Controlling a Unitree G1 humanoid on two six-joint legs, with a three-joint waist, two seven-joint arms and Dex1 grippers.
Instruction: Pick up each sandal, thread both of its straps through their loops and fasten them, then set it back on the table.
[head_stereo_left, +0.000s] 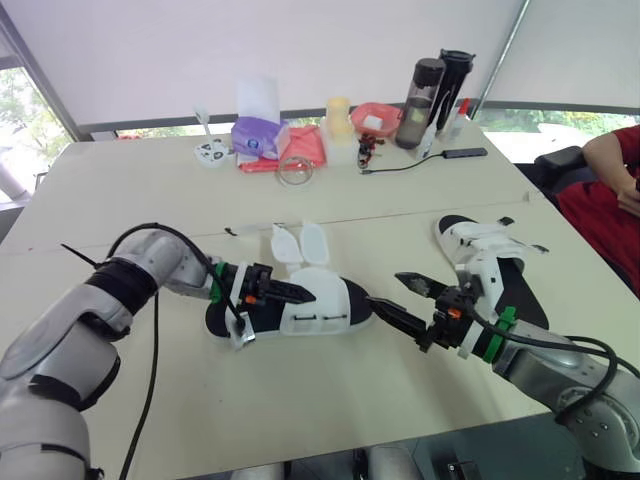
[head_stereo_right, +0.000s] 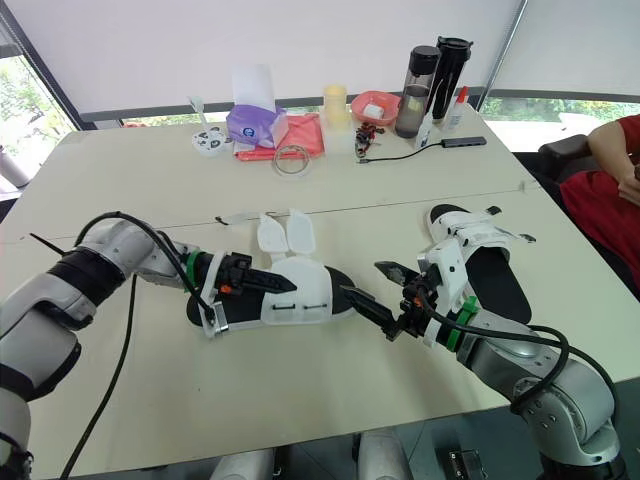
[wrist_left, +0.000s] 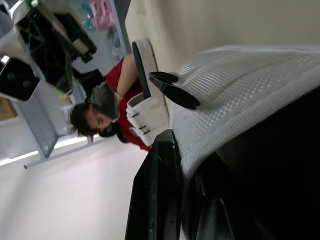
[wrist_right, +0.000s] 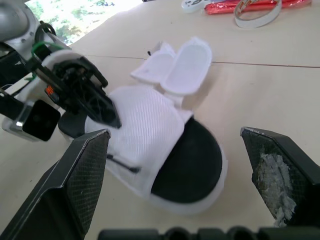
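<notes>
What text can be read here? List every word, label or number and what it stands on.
Nothing legible anywhere.
The purple pack has a pale label, too blurred to read.
The near sandal, the far sandal and the dark bottles show no lettering.

Beige table (head_stereo_left: 120, 190) w/ a seam across the mid. White roller blinds (head_stereo_left: 300, 50) at 12 o'clock; windows (head_stereo_left: 15, 110) w/ daylight & greenery at 10 & 2.

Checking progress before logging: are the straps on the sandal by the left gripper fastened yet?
No, both strap flaps of that sandal stick out loose beside its upper.
</notes>
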